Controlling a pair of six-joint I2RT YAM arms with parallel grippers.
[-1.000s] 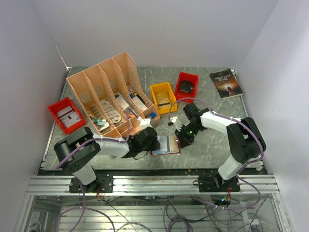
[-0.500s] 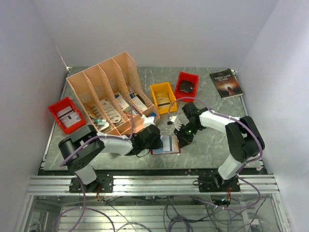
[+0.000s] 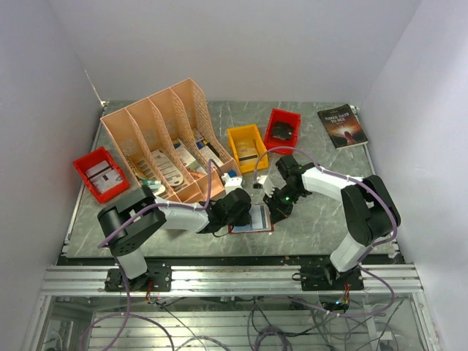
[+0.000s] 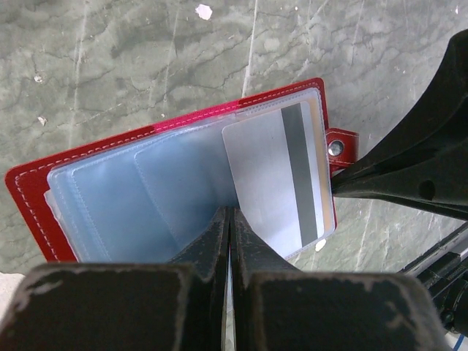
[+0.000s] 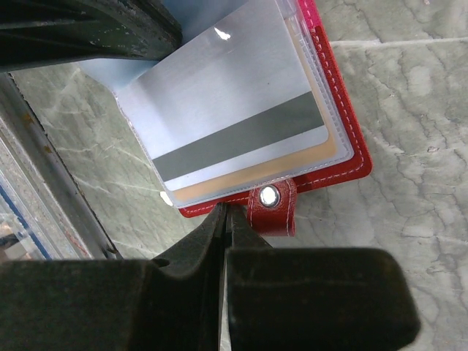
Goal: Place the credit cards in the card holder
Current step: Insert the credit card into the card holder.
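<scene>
The red card holder (image 4: 110,146) lies open on the table, clear pockets up; it also shows in the top view (image 3: 252,228) and the right wrist view (image 5: 344,131). A greyish credit card (image 4: 263,175) with a dark stripe sits on its right-hand pocket, over an orange-yellow card (image 5: 285,170). My left gripper (image 4: 229,212) is shut, its tips touching the grey card's near left corner (image 5: 212,102). My right gripper (image 5: 225,210) is shut, its tips against the holder's edge beside the snap tab (image 5: 270,201). In the top view the left gripper (image 3: 247,212) and right gripper (image 3: 275,210) flank the holder.
A peach file organiser (image 3: 168,139) with leaflets stands at the back left. A red bin (image 3: 99,174) is at the far left, a yellow bin (image 3: 247,146) and another red bin (image 3: 281,130) are behind the holder. A dark book (image 3: 342,126) lies at the back right.
My left gripper has moved right, over the open holder, and now covers its left part from above. The right gripper has stayed at the holder's right edge.
</scene>
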